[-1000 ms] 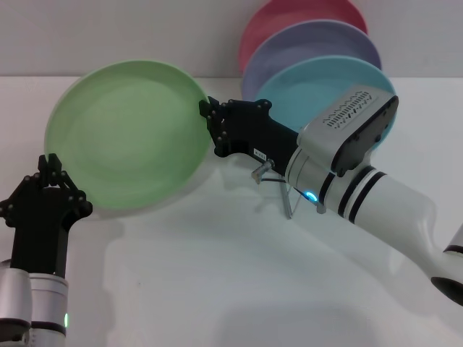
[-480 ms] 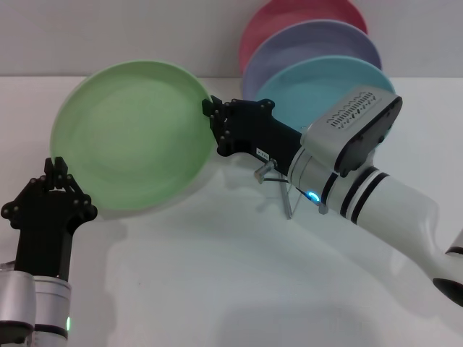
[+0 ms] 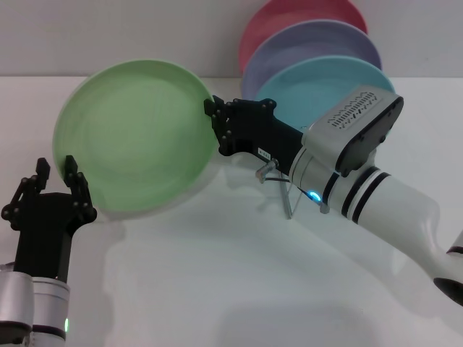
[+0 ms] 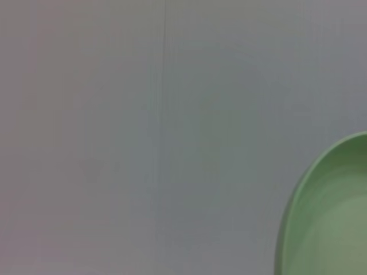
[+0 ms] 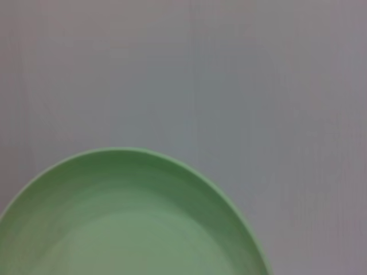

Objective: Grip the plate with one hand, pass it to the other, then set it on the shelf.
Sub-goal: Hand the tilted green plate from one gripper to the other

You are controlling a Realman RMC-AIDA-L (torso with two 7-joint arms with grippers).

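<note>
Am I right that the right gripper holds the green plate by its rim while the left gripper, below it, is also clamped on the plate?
Not quite. The head view shows the left gripper open beside the plate, fingers spread, not clamped. The right gripper does hold its rim.

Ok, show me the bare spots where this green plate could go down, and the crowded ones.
Bare white table lies between the left gripper, open, and the right arm. The back right is crowded: the turquoise plate, lavender plate and pink plate fill the shelf. The right gripper holds the green plate aloft.
</note>
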